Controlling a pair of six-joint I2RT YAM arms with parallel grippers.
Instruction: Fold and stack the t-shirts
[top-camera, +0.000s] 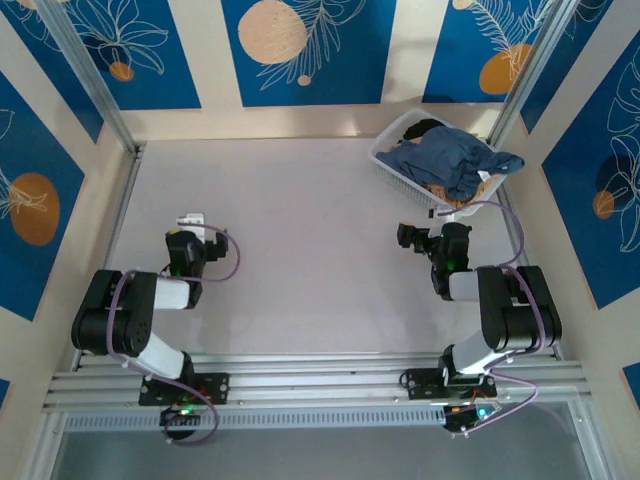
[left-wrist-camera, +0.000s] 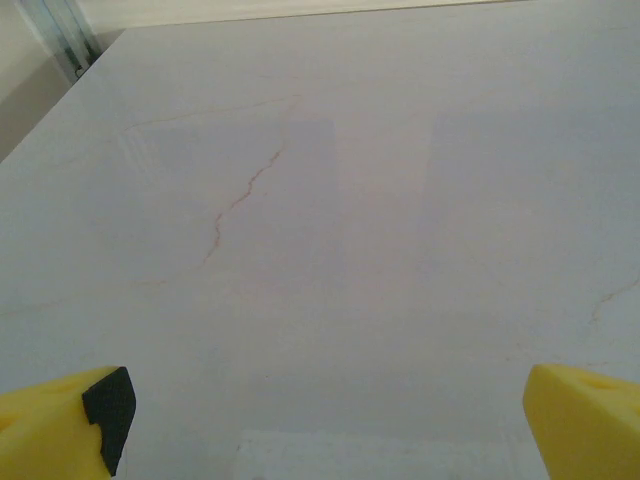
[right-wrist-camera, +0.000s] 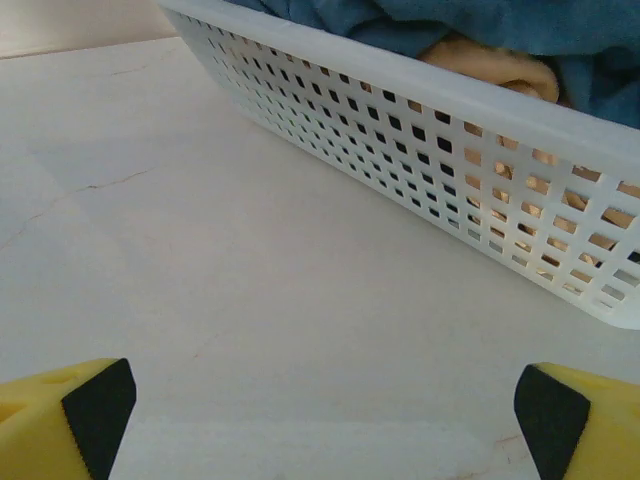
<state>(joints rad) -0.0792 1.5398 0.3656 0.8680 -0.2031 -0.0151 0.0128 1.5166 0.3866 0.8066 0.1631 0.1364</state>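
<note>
A crumpled slate-blue t-shirt (top-camera: 455, 158) lies heaped in the white lattice basket (top-camera: 392, 166) at the back right, spilling over its right rim. Under it a tan-beige t-shirt (top-camera: 468, 196) peeks out. In the right wrist view the blue t-shirt (right-wrist-camera: 420, 22) and the tan t-shirt (right-wrist-camera: 500, 68) show above the basket wall (right-wrist-camera: 430, 130). My right gripper (top-camera: 432, 217) is open just in front of the basket, nothing between its yellow fingers (right-wrist-camera: 70, 425). My left gripper (top-camera: 191, 219) is open over bare table at the left, its fingers (left-wrist-camera: 60, 425) wide apart.
The pale table (top-camera: 300, 230) is walled by beige panels and metal posts (top-camera: 85, 75) at the back corners. An aluminium rail (top-camera: 320, 380) carrying the arm bases runs along the near edge. A thin crack line (left-wrist-camera: 240, 200) marks the tabletop.
</note>
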